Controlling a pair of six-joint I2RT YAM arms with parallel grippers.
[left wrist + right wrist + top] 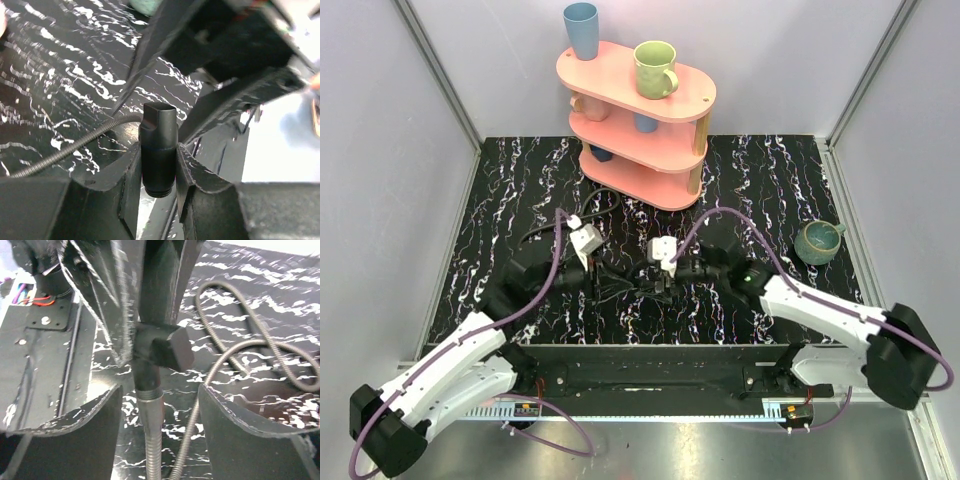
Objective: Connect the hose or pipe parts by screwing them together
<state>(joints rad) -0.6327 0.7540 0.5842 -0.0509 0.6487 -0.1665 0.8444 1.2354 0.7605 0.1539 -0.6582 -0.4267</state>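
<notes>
Pinching the black end piece upright in the left jaws, near the middle of the counter. Right jaws spread wide, touching nothing. Straight up the gap between those 2 jaws, the ribbed hose, meeting the end piece end-on. Likely nearer for the twist: the right jaws.

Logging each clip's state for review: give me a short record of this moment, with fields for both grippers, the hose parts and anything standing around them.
left gripper: shut on a black cylindrical fitting with a threaded end
right gripper: open, one finger on either side of the ribbed grey metal hose, not touching it
joint: hose meets the fitting; how far it is threaded cannot be told
surface: black marbled table
other items: pink three-tier shelf, green mug on its top tier; teal mug on the table at the right
</notes>
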